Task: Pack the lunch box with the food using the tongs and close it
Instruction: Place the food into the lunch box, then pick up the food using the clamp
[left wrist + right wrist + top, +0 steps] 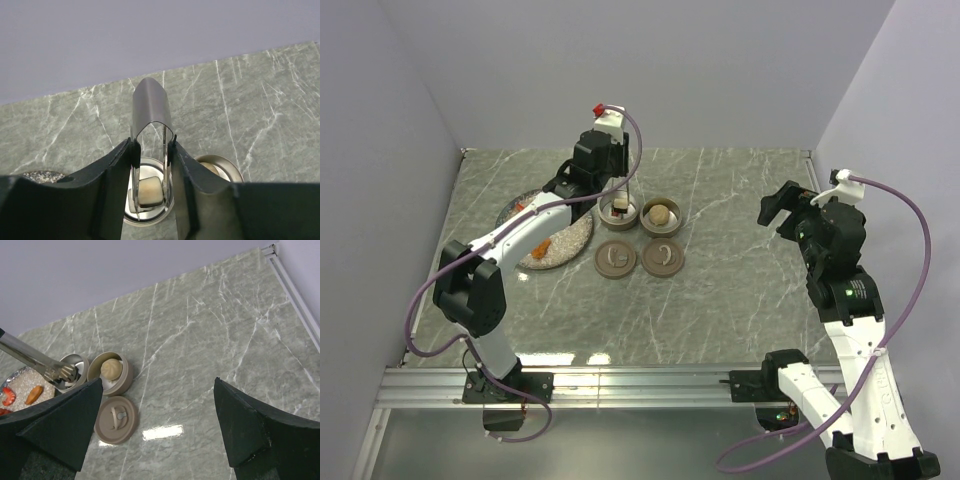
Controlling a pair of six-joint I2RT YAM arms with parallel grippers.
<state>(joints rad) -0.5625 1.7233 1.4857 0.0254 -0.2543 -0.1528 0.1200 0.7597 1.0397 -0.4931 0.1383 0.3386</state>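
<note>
The left claw (152, 150) is clamped on the tongs (151, 107), whose tips reach down into the left tin (84, 362), one on either side of a pale tan food cube (150, 191). Orange pieces (542, 243) lie on the plate (560, 250) beside it. The right claw (158, 381) hangs wide open and empty over the counter (200, 340), well apart from the tins.

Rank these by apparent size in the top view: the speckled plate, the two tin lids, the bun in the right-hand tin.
1. Speckled plate, though partly covered.
2. Left lid and right lid: they look alike, so no ranking between them.
3. Bun, smallest.
</note>
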